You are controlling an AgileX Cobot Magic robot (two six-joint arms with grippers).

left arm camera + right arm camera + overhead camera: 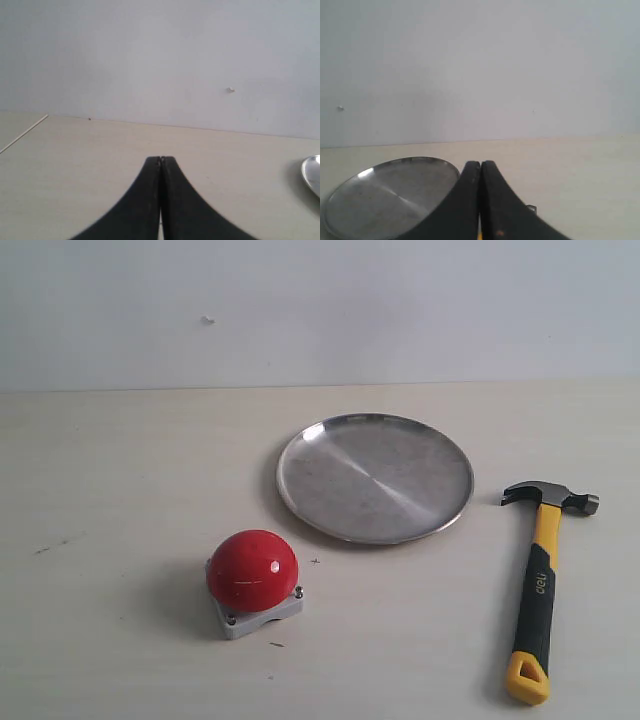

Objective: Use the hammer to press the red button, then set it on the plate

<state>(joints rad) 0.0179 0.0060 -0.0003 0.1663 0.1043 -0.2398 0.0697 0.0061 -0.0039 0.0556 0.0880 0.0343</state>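
The hammer [538,585] lies flat on the table at the right, dark head toward the back, yellow loop toward the front. The red button [252,569] sits on its grey base at front centre-left. The steel plate [375,476] lies between them, further back. Neither gripper shows in the exterior view. My left gripper [160,160] is shut with nothing in it, over bare table; the plate's edge [311,175] shows at the side. My right gripper [480,163] is shut and holds nothing, with the plate [390,192] beyond it and the hammer mostly hidden behind its fingers.
A pale wooden table [120,480] runs back to a plain white wall [320,310]. A table edge [22,132] shows in the left wrist view.
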